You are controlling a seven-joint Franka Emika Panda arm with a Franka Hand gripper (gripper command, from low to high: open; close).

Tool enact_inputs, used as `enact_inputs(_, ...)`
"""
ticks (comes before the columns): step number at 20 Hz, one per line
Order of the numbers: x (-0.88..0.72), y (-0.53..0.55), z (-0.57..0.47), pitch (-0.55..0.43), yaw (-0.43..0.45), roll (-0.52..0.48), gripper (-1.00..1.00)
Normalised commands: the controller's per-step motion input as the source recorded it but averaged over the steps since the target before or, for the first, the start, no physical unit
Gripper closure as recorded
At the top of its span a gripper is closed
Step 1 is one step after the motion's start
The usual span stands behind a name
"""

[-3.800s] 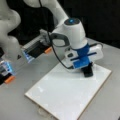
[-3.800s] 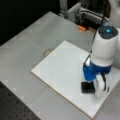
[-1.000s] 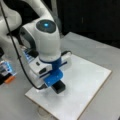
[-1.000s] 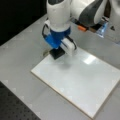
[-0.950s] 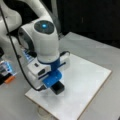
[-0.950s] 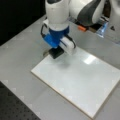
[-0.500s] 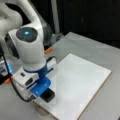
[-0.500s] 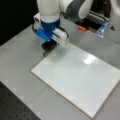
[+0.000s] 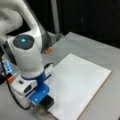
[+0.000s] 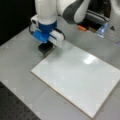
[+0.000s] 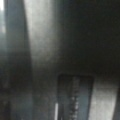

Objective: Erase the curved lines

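Observation:
A white board [image 9: 82, 80] [image 10: 80, 77] lies flat on the grey table in both front views. My gripper [image 9: 43, 100] [image 10: 46, 48], with a blue bracket, is shut on a black eraser [image 9: 48, 103] [image 10: 45, 51]. The eraser is held above the board's corner, at the bottom left in a front view and the top left in a front view. The curve lines are out of view; the board's surface looks plain white. In the wrist view only a dark blurred block, the eraser [image 11: 75, 95], shows.
A second gripper with orange tabs on its fingers is behind the board. A blue-lit device [image 9: 7, 68] [image 10: 103, 29] stands near the arm's base. A black perforated mat [image 10: 15, 107] borders the table at the bottom left. The arm's white body leans over the board's corner.
My gripper has carried the eraser across the board, from the far side 3.8 s ago to the opposite corner now, reaching the board's edge.

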Motion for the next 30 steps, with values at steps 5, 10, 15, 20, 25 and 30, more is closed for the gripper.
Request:
enact_inputs(5,0.34,-0.26,-0.01,0.050,0.078,0.120,1.00)
enact_inputs(10,0.25,-0.23,-0.04,0.029,0.011,0.147,1.00)
enact_inputs(15,0.18,-0.19,-0.05,0.005,-0.021,0.167,1.00)
enact_inputs(20,0.12,-0.18,-0.05,-0.007,-0.014,0.153,1.00)
enact_inputs(25,0.03,-0.15,-0.05,-0.017,-0.016,0.137,1.00)
enact_inputs(30,-0.04,-0.09,-0.05,-0.036,-0.031,0.146,1.00)
